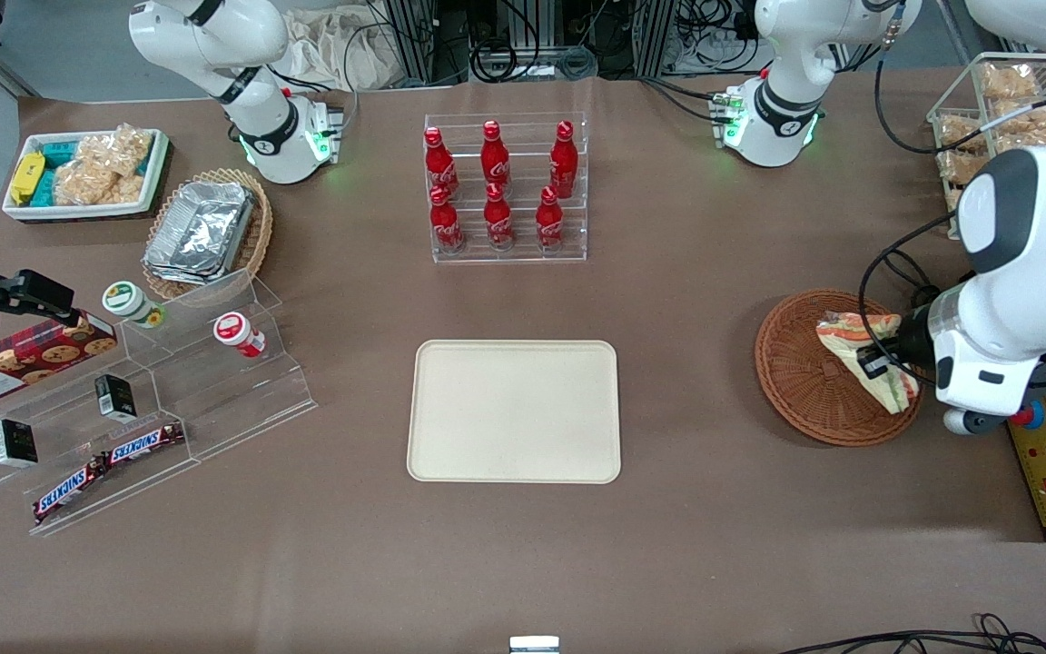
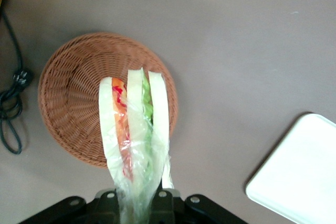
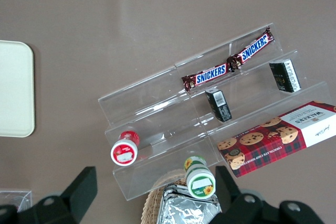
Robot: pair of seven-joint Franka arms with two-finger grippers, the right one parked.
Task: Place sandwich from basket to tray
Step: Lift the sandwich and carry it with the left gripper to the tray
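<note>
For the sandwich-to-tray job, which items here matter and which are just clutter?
In the job:
sandwich, gripped in the gripper above the basket
basket
tray, nothing on it

Lying about:
Coca-Cola bottles in an acrylic rack
Snickers bars
Walkers cookie box
foil trays

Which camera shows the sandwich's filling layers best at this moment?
The left wrist view: the sandwich is seen edge-on in the gripper, above the basket, its orange-red and green layers clear. The front view shows only its wrapped side, partly covered by the arm. The right wrist view misses it entirely.
</note>
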